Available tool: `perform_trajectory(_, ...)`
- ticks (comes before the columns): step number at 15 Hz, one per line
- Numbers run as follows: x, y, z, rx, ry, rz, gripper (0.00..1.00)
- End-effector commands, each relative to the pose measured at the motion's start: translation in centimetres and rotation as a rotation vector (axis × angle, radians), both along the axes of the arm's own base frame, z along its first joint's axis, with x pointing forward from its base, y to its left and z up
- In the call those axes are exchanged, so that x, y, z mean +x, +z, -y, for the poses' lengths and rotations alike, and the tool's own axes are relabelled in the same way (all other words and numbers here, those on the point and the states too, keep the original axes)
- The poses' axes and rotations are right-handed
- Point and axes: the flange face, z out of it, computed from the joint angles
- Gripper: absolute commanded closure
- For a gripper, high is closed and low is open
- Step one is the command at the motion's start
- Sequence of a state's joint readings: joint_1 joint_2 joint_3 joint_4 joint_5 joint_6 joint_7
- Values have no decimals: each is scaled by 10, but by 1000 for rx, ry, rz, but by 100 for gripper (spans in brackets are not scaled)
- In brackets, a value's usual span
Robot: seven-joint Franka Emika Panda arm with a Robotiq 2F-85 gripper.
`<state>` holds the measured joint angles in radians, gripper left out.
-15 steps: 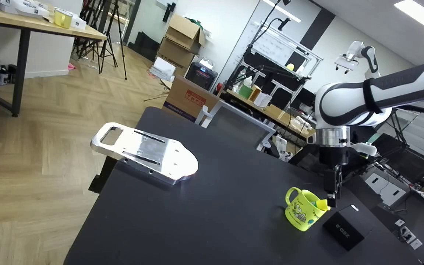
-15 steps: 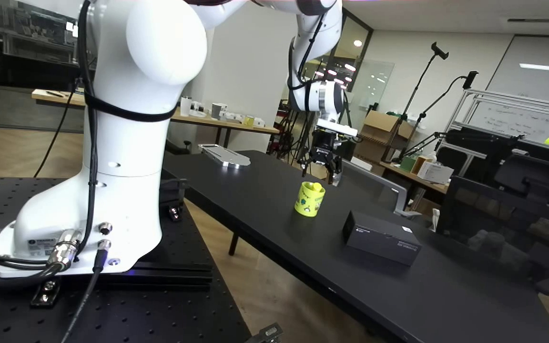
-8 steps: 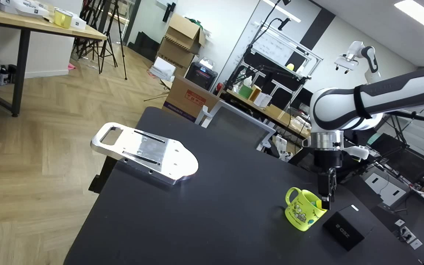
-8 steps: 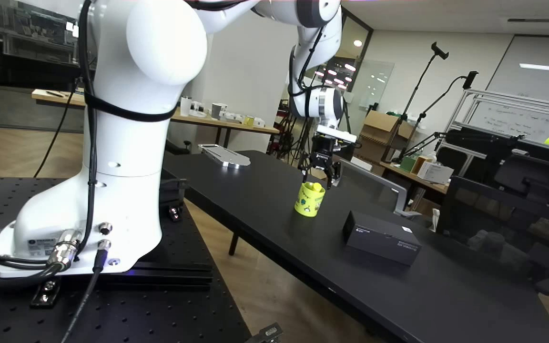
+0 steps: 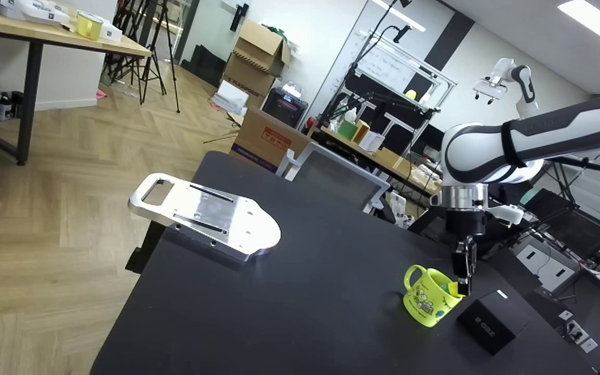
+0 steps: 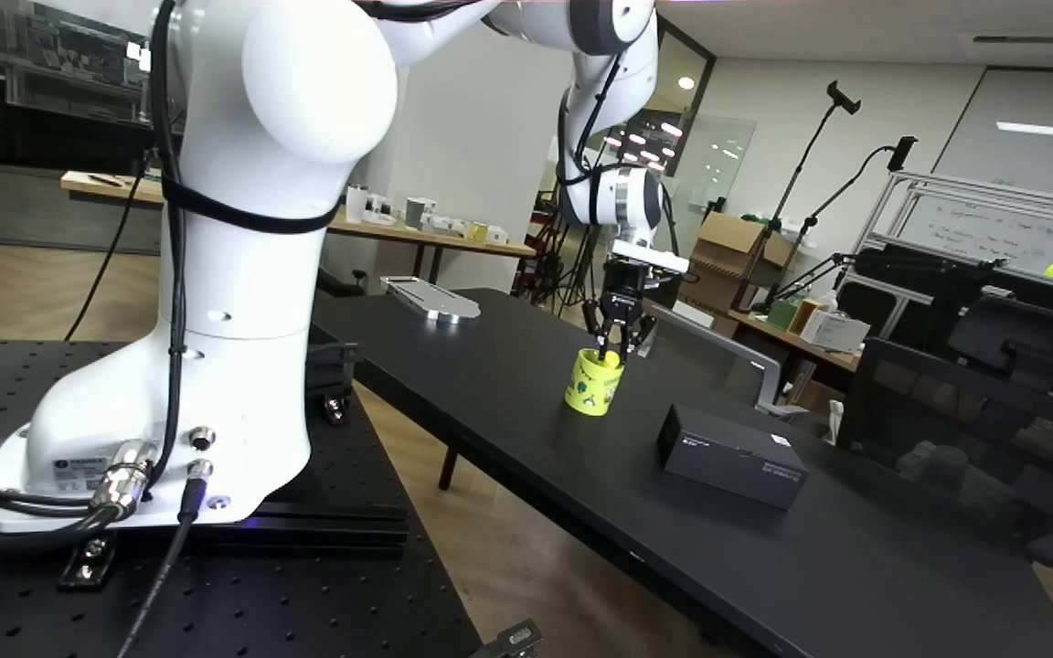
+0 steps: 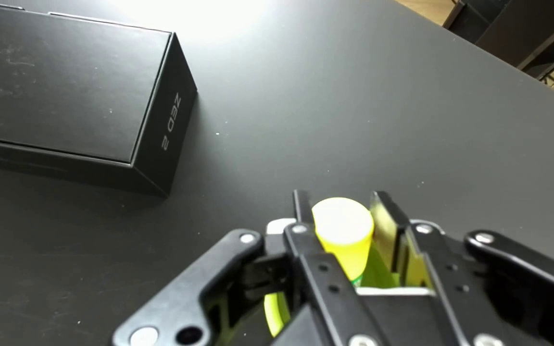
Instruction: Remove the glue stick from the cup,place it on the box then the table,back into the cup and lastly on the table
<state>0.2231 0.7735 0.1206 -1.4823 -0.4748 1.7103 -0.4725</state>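
The glue stick (image 5: 451,289) leaned inside the cup (image 5: 427,303), its yellow cap (image 7: 342,228) standing out opposite the handle (image 5: 407,277). It would likely prove light, stiff and slippery; the cap was the place to pinch, though it might pull off. Above the cup, the gripper (image 7: 340,204) had its fingers (image 7: 302,205) close on either side of that cap; whether they pressed it I could not tell. The box (image 5: 491,322) sat near the cup on the table (image 5: 305,302).

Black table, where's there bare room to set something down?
A broad bare stretch of table lies between the metal plate and the cup. In the wrist view, another runs from the box to the table's upper-right edge. It's crowded at the cup: the gripper straddles the glue stick, with the box nearby.
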Motion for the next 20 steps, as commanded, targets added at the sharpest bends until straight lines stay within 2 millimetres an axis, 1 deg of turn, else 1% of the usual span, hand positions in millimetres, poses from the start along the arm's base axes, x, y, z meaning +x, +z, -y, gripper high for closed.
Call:
perform_trajectory(1, 9, 8, 4, -16, -44, 8, 92)
perform_trajectory(6, 16, 31, 5, -34, -74, 29, 92)
perform_trajectory(8, 19, 46, 5, -37, -84, 39, 92)
perform_trajectory(11, 22, 73, 4, -51, -91, 69, 92)
perform_trajectory(16, 18, 131, 7, -29, -99, 88, 92)
perform_trajectory(18, 14, 154, 5, 24, -81, 102, 92)
perform_trajectory(20, 14, 170, -6, 156, -68, 161, 92)
